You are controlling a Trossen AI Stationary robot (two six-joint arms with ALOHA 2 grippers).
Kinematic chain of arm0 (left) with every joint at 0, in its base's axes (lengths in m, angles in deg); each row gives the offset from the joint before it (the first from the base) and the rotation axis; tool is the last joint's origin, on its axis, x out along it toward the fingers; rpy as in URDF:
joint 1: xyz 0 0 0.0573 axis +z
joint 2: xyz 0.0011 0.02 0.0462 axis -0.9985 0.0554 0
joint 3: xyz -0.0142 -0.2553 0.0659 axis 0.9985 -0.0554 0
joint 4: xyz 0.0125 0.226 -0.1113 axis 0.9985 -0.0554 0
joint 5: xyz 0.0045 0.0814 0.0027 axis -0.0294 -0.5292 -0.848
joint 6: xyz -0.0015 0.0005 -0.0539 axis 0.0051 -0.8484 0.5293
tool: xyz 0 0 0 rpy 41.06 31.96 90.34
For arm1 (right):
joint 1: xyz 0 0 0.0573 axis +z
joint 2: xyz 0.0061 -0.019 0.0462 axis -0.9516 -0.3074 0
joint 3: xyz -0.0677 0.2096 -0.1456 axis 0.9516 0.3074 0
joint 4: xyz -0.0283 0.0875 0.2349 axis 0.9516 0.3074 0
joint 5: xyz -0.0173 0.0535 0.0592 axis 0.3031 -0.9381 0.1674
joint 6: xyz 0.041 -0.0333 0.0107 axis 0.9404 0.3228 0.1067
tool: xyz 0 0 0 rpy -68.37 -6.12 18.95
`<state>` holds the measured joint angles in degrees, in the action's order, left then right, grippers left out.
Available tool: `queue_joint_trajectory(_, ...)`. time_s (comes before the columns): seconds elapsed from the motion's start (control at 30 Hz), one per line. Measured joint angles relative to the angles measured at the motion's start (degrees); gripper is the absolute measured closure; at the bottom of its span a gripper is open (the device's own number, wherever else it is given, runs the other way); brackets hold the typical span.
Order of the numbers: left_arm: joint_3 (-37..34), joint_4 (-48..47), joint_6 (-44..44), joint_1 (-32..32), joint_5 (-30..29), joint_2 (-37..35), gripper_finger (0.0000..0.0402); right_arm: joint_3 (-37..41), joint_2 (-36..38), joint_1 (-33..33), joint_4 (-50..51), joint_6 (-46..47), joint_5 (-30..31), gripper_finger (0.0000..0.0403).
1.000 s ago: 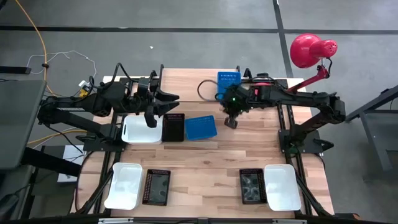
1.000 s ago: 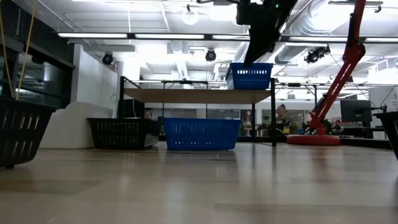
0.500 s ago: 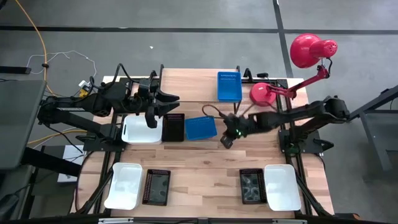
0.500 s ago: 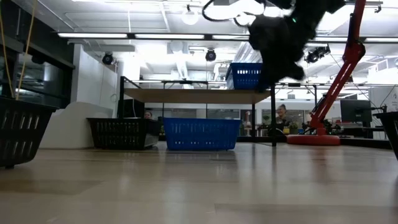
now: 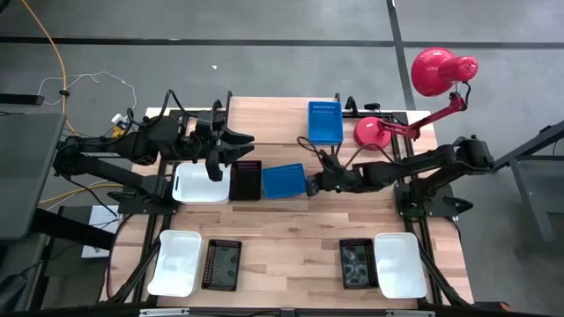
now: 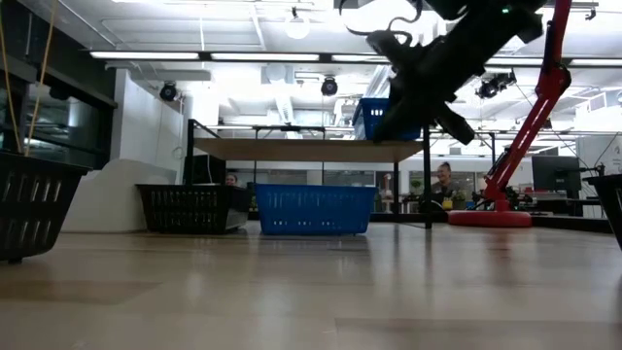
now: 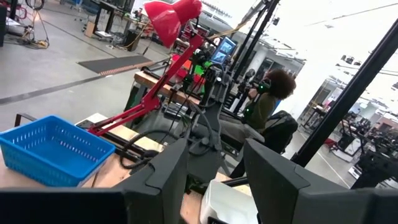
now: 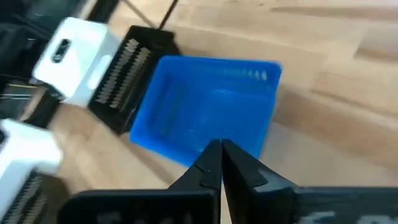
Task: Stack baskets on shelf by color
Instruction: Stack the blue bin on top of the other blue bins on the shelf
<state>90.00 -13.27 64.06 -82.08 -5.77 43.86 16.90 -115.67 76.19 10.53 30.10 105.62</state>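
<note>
One blue basket (image 5: 324, 121) stands on the shelf (image 5: 273, 119), and in the low view my right arm partly hides it. A second blue basket (image 5: 284, 180) rests flat on the table beside a black basket (image 5: 246, 180) and a white basket (image 5: 198, 185). My right gripper (image 5: 310, 186) is shut and slants down toward the table's left. It hangs above the right end of the blue basket on the table (image 8: 205, 118), clear of it in the low view (image 6: 381, 128). My left gripper (image 7: 214, 180) waits open and level above the white basket.
A red desk lamp (image 5: 432, 70) stands at the far right with its base (image 5: 372, 132) beside the shelf. Along the near edge lie a white basket (image 5: 174, 261), two black baskets (image 5: 221, 264) (image 5: 355, 262) and another white basket (image 5: 400, 262).
My right gripper has left the shelf, swung toward the table's near side and sunk. It then drew toward the left, to the right end of the blue basket on the table. It has rolled about its own line and stayed shut. No basket has moved.
</note>
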Motion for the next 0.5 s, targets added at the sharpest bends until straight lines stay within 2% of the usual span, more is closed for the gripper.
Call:
queue_joint_trajectory(0.13, 0.0, 0.01, 0.0, -0.01, 0.0, 0.0, 0.0257, -1.86, -2.4, -0.35, 1.35, -1.98, 0.24, 0.0395)
queue_joint_trajectory(0.23, 0.0, 0.05, 0.0, 0.0, 0.0, 0.0, 0.0257, -2.28, -4.43, -0.32, 0.26, -2.32, 0.21, 0.0371)
queue_joint_trajectory(0.5, 0.0, 0.1, 0.0, -0.01, 0.0, 0.0, 0.0257, -2.39, -7.68, -0.42, -0.9, 0.25, 3.28, 0.0242)
